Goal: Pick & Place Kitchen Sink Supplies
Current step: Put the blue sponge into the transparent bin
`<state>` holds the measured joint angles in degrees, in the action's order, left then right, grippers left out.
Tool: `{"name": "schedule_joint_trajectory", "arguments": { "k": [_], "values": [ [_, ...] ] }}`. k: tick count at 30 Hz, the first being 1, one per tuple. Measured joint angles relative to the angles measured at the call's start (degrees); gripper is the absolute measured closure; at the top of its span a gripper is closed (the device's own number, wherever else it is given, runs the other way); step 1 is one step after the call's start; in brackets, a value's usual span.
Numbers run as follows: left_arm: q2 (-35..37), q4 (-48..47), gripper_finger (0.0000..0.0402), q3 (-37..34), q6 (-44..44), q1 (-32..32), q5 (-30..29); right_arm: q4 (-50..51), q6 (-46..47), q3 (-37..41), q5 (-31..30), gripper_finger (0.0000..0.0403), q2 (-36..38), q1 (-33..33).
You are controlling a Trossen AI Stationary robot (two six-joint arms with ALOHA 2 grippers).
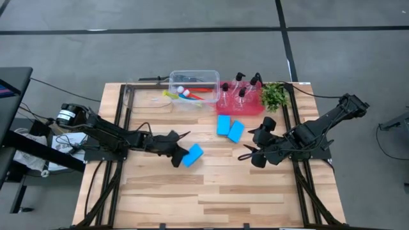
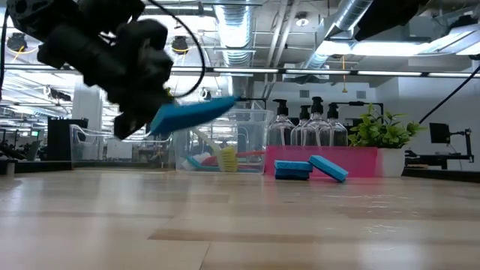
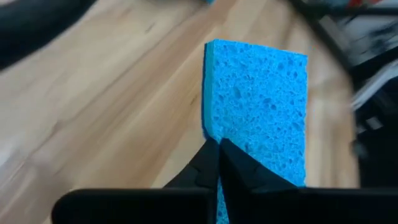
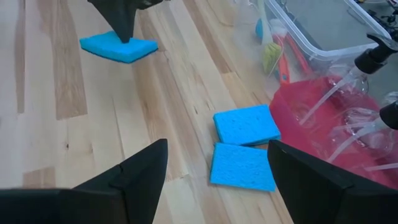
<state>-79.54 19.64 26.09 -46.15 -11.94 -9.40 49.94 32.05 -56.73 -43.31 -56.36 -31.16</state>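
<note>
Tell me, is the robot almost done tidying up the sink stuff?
Partly. The brushes lie in the clear tub and the pump bottles stand in the red tray. The left end effector is shut on one blue sponge, lifted off the table. Two sponges wait beside the tray; the right end effector hangs open.

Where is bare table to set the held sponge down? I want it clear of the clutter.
The near half of the table, in front of both arms, is bare wood. The strip between the left gripper with its sponge and the two loose sponges is free. It is crowded at the far edge: tub, red tray, plant.
</note>
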Motion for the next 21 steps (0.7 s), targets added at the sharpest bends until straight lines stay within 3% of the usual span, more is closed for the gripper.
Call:
{"name": "schedule_joint_trajectory", "arguments": {
  "k": [6, 12, 21],
  "values": [
    [5.36, 4.70, 0.0395, 0.11, 4.62, 1.47, -3.46, -1.85, -0.02, 0.00, 0.02, 0.0133, 0.00, 0.00],
    [18.19, 3.00, 0.0396, 0.11, 13.85, 5.22, -8.40, -4.45, -0.02, 0.00, 0.02, 0.0133, 0.00, 0.00],
    [36.20, -2.90, 0.0395, 0.13, 30.76, 13.16, -20.56, -11.38, 0.39, 0.00, -0.16, 0.0133, 0.00, 1.47]
  ]
}}
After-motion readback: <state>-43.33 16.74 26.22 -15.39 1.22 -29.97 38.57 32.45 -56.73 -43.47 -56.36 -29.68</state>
